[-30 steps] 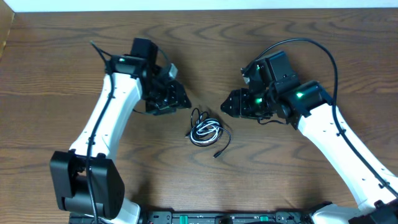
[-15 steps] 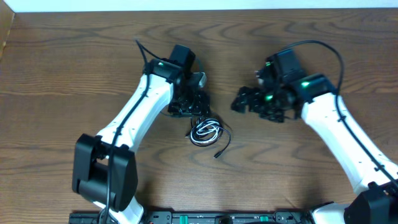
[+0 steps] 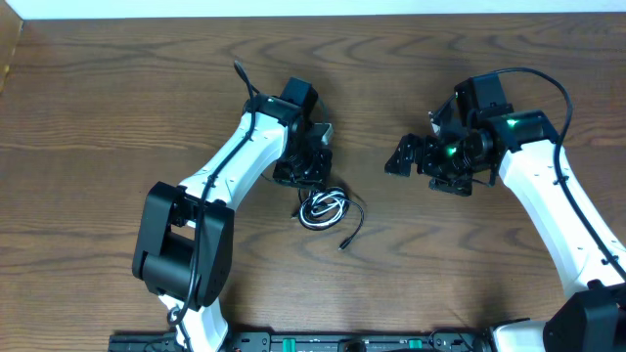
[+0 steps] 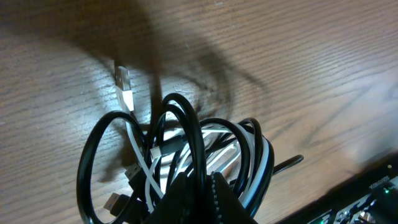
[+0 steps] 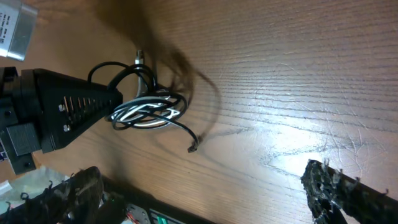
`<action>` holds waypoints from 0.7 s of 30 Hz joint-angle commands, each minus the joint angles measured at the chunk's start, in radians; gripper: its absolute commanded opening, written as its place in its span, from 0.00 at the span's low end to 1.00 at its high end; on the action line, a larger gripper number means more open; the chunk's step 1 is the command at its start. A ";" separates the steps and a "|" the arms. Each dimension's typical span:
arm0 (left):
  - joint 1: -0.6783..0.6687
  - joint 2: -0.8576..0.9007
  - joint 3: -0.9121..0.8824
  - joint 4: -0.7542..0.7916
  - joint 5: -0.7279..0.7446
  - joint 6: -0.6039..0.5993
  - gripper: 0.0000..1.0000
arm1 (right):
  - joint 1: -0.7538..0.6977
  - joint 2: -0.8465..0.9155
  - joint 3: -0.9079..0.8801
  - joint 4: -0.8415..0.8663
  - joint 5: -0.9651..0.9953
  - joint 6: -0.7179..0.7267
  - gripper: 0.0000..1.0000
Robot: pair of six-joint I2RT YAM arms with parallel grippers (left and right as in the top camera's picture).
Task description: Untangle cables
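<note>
The left gripper [image 3: 312,176] is closed at the far edge of the cable bundle [image 3: 323,207], seemingly pinching a black loop, so the first grab looks under way. Farther off, the right gripper [image 3: 403,158] hovers spread wide, well apart from the bundle. Next it likely needs to take another strand and pull the opposite way.

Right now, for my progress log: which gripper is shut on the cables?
The left gripper, shut on the cables; the right gripper hangs open, well apart from them.
</note>
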 commanded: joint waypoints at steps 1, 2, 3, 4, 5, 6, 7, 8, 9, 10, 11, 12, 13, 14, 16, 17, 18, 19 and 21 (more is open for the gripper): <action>0.006 -0.005 0.003 -0.016 0.021 0.010 0.15 | 0.002 -0.004 0.010 -0.002 -0.018 -0.021 0.99; 0.011 -0.011 0.013 -0.026 0.021 0.010 0.16 | 0.007 -0.004 0.010 -0.002 -0.018 -0.021 0.99; 0.014 -0.016 0.020 -0.032 0.021 0.010 0.17 | 0.011 -0.004 0.010 -0.002 -0.018 -0.021 0.99; 0.019 -0.026 0.032 -0.043 0.024 0.011 0.17 | 0.017 -0.004 0.010 -0.002 -0.018 -0.021 0.99; 0.027 -0.050 0.048 -0.054 0.048 0.035 0.17 | 0.023 -0.004 0.010 -0.002 -0.018 -0.021 0.99; 0.031 -0.069 0.049 -0.054 0.071 0.056 0.26 | 0.027 -0.004 0.010 -0.002 -0.017 -0.022 0.99; 0.033 -0.087 0.049 -0.055 0.085 0.072 0.37 | 0.029 -0.004 0.010 -0.002 -0.016 -0.022 0.99; 0.034 -0.105 0.049 -0.058 0.089 0.082 0.53 | 0.031 -0.004 0.010 -0.002 -0.011 -0.022 0.99; 0.034 -0.116 0.049 -0.061 0.088 0.085 0.64 | 0.031 -0.004 0.010 -0.002 0.004 -0.021 0.99; 0.031 -0.127 0.048 -0.071 0.089 0.100 0.68 | 0.031 -0.004 0.010 -0.002 0.029 -0.021 0.99; 0.029 -0.133 0.048 -0.081 0.088 0.117 0.72 | 0.031 -0.004 0.010 -0.002 0.058 -0.021 0.99; 0.026 -0.135 0.048 -0.100 0.088 0.142 0.76 | 0.031 -0.004 0.010 -0.002 0.083 -0.020 0.99; 0.023 -0.135 0.047 -0.116 0.088 0.163 0.77 | 0.030 -0.004 0.010 -0.001 0.092 -0.020 0.99; 0.018 -0.135 0.041 -0.126 0.088 0.182 0.78 | 0.029 -0.004 0.010 0.002 0.096 -0.020 0.99; 0.004 -0.135 0.016 -0.132 0.088 0.226 0.78 | 0.026 -0.004 0.010 0.011 0.095 -0.020 0.99; -0.002 -0.134 0.006 -0.132 0.088 0.240 0.78 | 0.025 -0.004 0.010 0.015 0.096 -0.020 0.99; -0.011 -0.133 -0.011 -0.127 0.088 0.261 0.78 | 0.025 -0.004 0.010 0.021 0.095 -0.020 0.99; -0.020 -0.130 -0.023 -0.122 0.087 0.272 0.78 | 0.025 -0.004 0.010 0.022 0.095 -0.020 0.99; -0.036 -0.127 -0.050 -0.094 0.077 0.275 0.78 | 0.026 -0.004 0.010 0.021 0.095 -0.020 0.99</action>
